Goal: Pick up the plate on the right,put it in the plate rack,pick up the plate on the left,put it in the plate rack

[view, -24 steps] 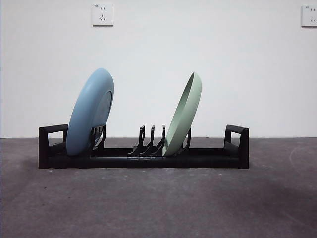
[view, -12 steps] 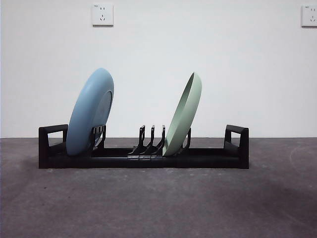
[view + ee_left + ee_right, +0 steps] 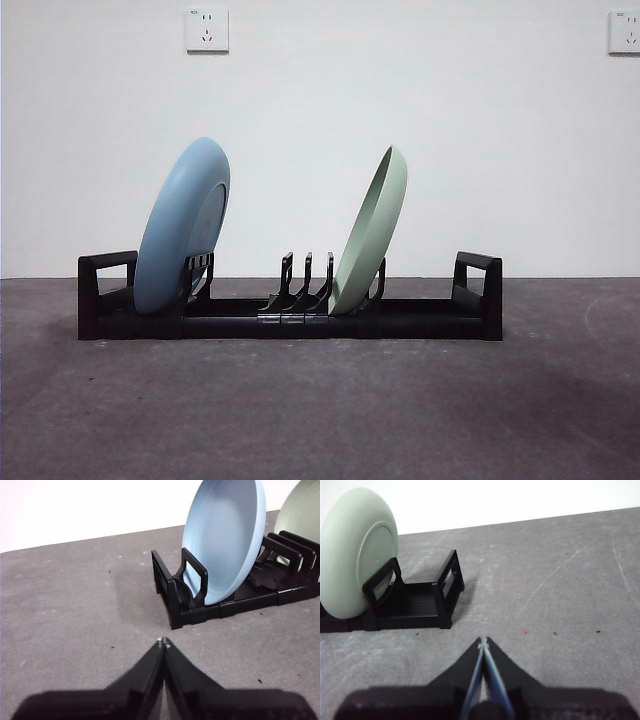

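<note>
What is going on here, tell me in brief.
Nothing is being handled right now. Both plates already stand tilted in the plate rack: the blue plate near its left end, the green plate right of the middle. The left gripper and the right gripper are shut, empty, and clear of the rack above the grey table. The task looks finished.

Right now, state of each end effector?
Left end effector: closed, holding nothing, off the plate rack.
Right end effector: closed, holding nothing, off the rack.
</note>
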